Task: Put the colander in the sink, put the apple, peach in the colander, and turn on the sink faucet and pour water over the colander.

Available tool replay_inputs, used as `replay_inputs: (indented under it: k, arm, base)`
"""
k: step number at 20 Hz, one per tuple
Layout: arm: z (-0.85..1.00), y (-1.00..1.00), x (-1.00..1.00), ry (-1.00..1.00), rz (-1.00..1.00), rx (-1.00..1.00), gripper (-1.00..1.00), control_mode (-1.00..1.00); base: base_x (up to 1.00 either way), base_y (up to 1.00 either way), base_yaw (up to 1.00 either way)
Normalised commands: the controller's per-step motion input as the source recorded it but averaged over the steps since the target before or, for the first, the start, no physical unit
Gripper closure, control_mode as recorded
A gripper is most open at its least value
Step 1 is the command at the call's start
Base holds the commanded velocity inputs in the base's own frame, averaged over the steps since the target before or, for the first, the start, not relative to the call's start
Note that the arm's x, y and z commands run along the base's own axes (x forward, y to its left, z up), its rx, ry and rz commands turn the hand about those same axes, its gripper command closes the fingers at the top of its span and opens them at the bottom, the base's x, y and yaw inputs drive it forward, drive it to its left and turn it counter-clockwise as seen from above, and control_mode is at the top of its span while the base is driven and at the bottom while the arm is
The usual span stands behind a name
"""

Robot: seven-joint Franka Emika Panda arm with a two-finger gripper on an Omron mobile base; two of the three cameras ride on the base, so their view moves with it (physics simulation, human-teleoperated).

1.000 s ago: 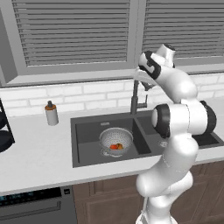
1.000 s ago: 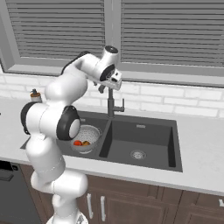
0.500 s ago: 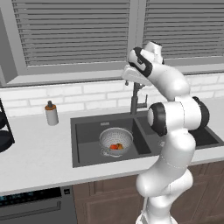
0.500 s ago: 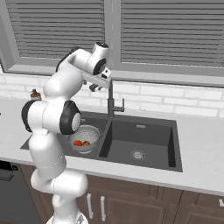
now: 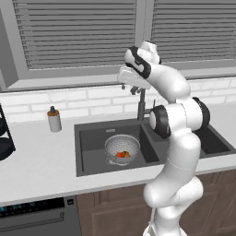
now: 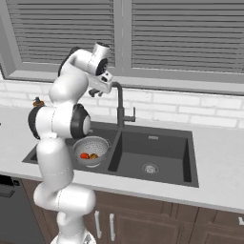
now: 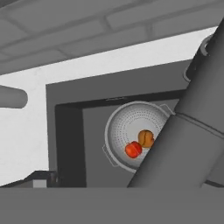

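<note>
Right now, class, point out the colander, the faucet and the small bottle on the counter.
colander (image 5: 122,146): left base view, perforated inner wall.
faucet (image 6: 120,107): right base view, upright stem.
bottle (image 5: 55,121): left base view, pale body.

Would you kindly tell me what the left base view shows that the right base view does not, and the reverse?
Left base view alone: the small bottle stands in the open on the counter. Right base view alone: the larger basin's round steel drain and the faucet's side lever. Both share the colander holding two fruits in the sink, and the gripper up by the faucet.

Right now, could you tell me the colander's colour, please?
Silver-grey, finely perforated colander; clearest in the hand view.
</note>
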Motion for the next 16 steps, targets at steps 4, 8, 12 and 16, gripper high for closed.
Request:
replay_inputs:
  k: [4,8,12,16]
  arm:
    - [-0.23,1.00,0.23,0.11,0.00,0.00,-1.00,-1.00]
    - [-0.15,0.94,0.26,0.09,0.00,0.00,-1.00,-1.00]
    - [-0.03,0.74,0.10,0.03,0.00,0.00,-1.00,-1.00]
    - [0.18,0.10,-0.32,-0.05,0.00,0.00,-1.00,-1.00]
  base:
    - [0.00,0.00,0.00]
    - [0.00,0.00,0.00]
    - [0.00,0.00,0.00]
    - [0.00,0.00,0.00]
